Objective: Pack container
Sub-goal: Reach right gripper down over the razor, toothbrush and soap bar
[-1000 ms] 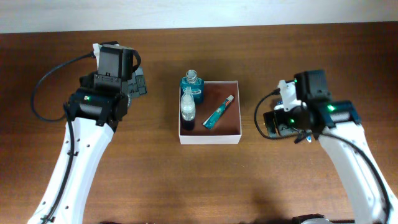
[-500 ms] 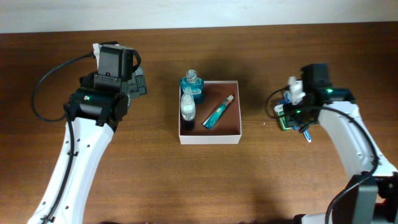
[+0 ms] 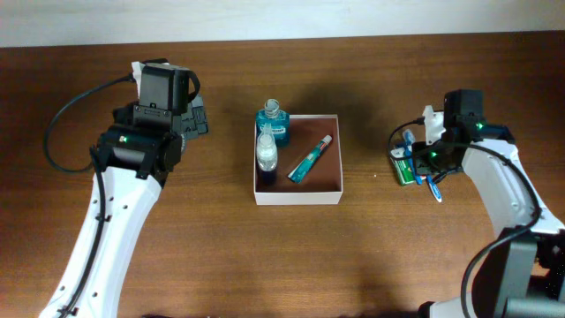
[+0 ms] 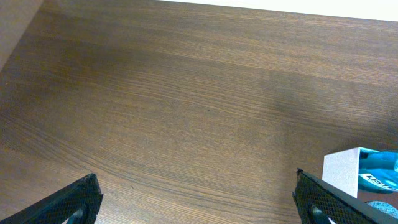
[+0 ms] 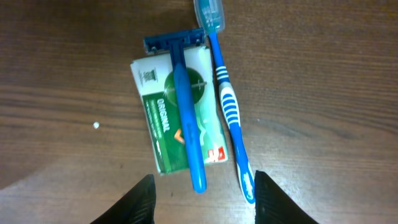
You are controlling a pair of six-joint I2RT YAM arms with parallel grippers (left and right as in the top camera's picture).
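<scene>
The container, a square white-walled box with a reddish-brown inside, sits mid-table. In it lie a teal tube and a clear bottle; a teal mouthwash bottle stands at its far-left corner. My right gripper is open just above a green soap box, a blue razor lying on it, and a blue toothbrush. In the right wrist view its fingers straddle the handle ends. My left gripper is open and empty, left of the container.
The left wrist view shows bare brown wood between the open fingers, the container's corner and the teal bottle at right. The table's far edge runs along the top.
My right arm has swung right and back from the container side, uncovering the soap box, razor and toothbrush and settling over them. The left arm has not moved.
</scene>
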